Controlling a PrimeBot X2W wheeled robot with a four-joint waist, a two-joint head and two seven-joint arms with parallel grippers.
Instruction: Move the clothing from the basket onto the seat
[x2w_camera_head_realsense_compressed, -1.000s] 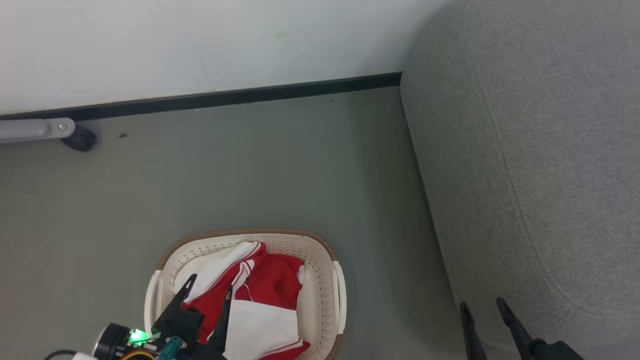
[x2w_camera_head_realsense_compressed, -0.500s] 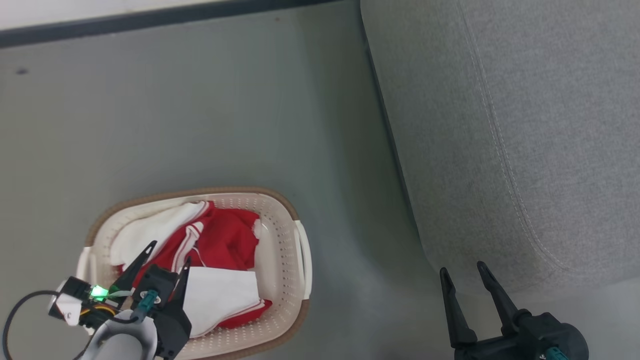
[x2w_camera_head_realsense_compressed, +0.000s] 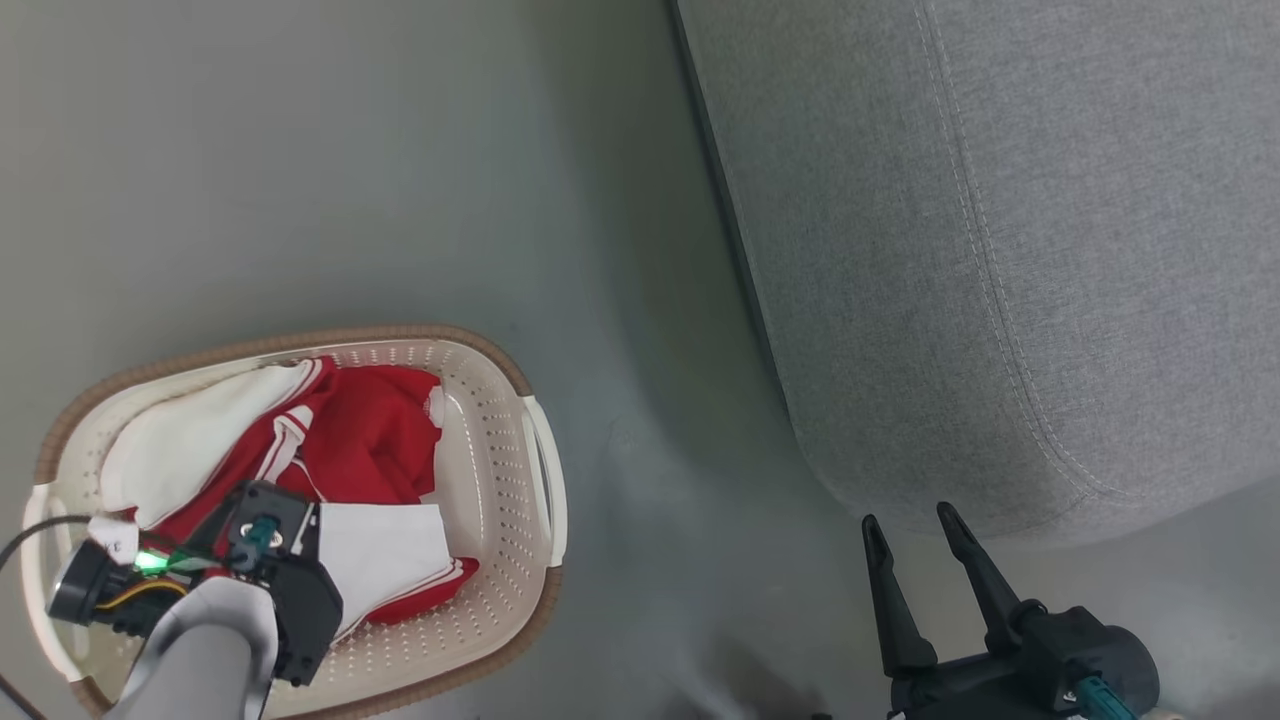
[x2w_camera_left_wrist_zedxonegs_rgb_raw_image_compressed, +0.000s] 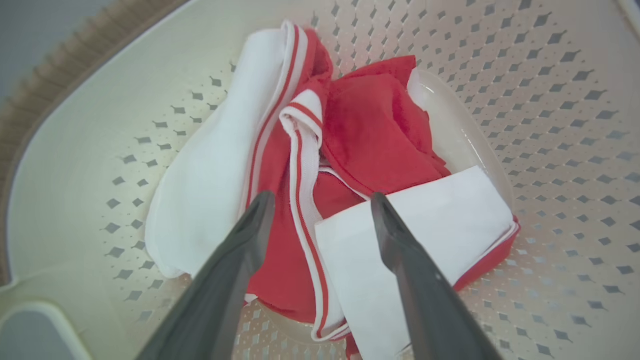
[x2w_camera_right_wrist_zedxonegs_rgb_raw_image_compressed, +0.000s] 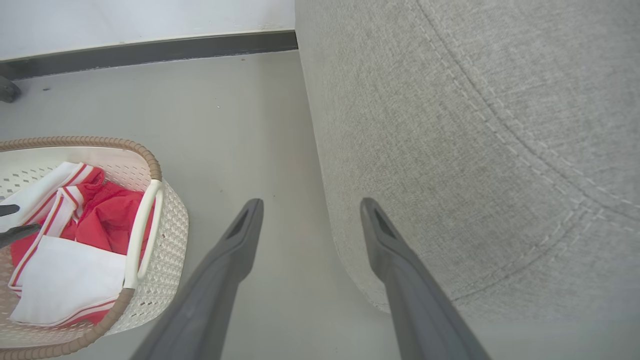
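Grey floor (x2w_camera_head_realsense_compressed: 400, 150); basket (x2w_camera_head_realsense_compressed: 545, 480) at 8 o'clock in head view, clothing (x2w_camera_left_wrist_zedxonegs_rgb_raw_image_compressed: 380, 125) inside. Left gripper (x2w_camera_left_wrist_zedxonegs_rgb_raw_image_compressed: 321, 197) nearer, fingers spread, empty, clothing dead ahead. Right gripper (x2w_camera_head_realsense_compressed: 908, 516) spread, empty, by seat (x2w_camera_head_realsense_compressed: 1000, 250) at 2 o'clock.

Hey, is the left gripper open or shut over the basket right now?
Open. The left gripper has its fingers well apart over the clothing, closed on no fabric.

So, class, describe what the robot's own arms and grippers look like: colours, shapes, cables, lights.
The left gripper and right gripper each have two long, dark, tapering fingers on a black housing with a teal fitting. The left arm has a pale grey forearm, a black cable and a green light.
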